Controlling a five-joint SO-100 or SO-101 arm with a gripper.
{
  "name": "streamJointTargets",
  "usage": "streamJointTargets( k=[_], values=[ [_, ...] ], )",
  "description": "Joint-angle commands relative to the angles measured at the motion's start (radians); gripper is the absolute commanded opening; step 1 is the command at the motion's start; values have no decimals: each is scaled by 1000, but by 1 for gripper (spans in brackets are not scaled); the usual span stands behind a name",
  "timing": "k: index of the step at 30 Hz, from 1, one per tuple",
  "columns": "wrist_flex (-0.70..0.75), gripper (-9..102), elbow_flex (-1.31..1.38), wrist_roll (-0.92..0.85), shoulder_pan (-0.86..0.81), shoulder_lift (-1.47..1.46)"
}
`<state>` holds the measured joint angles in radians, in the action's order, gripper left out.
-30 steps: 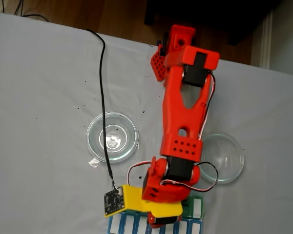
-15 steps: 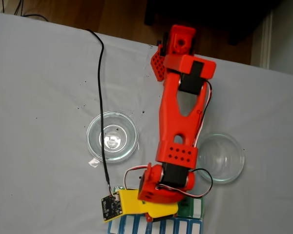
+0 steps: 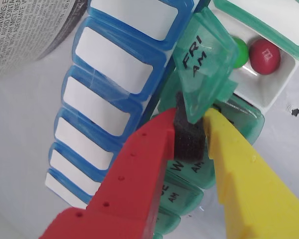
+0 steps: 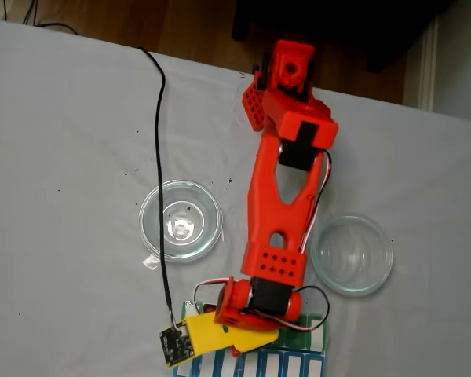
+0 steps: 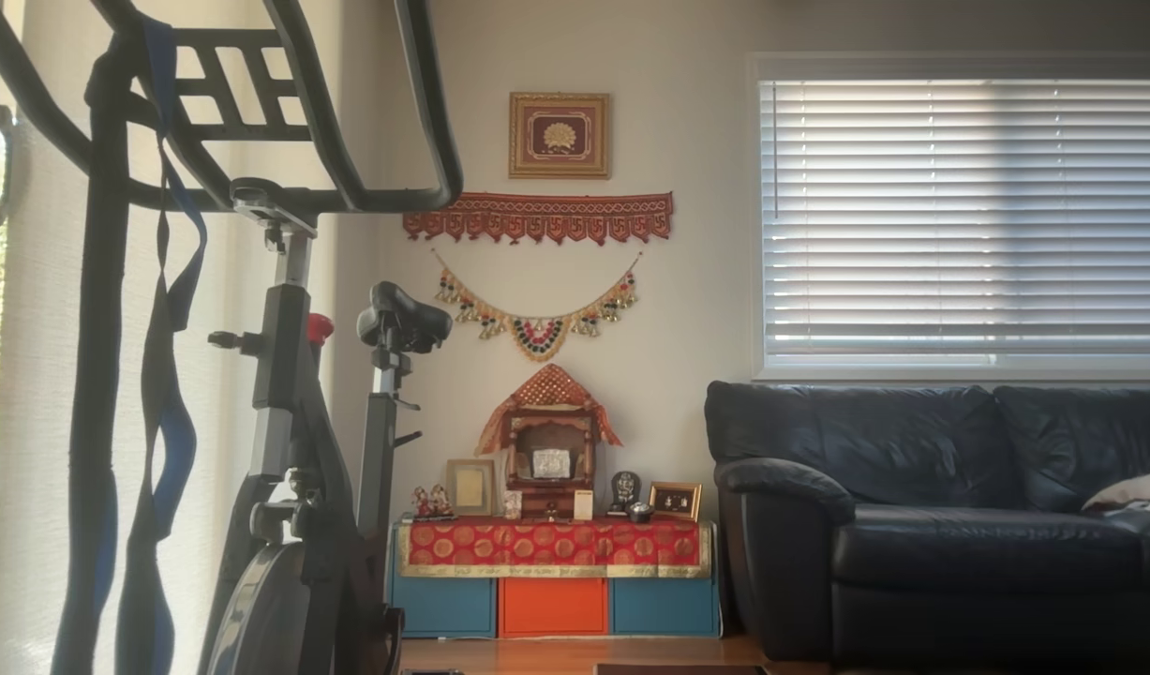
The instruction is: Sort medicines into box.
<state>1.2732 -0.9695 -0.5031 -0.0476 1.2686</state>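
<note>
Two glass dishes [image 4: 180,221], one green ball [image 3: 240,52], one red ball [image 3: 264,56], one pill organizer [image 3: 241,117]

Green box [image 3: 224,124] — red and green medicines [image 3: 264,55]

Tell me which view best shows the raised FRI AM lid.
The wrist view: the FRI AM lid stands tilted up, label readable, right above the gripper. In the fixed view the arm covers that part of the box. The other view shows a living room.

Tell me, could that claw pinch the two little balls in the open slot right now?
Probably not: the raised FRI AM lid stands between the gripper and the green ball and red ball.
</note>
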Motion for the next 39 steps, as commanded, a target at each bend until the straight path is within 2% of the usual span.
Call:
streamJointTargets(
  k=[1,5,14,20,25,27,31,39],
  values=[
    [57,1,92,-20,20,-12],
    [107,1,126,-32,28,-54],
    [342,1,370,-69,29,-229],
    [379,1,410,-54,28,-229],
    [426,1,391,-9,32,-115],
    [400,1,347,12,37,-48],
    [259,1,206,80,29,107],
    [155,1,173,252,0,221]
  ],
)
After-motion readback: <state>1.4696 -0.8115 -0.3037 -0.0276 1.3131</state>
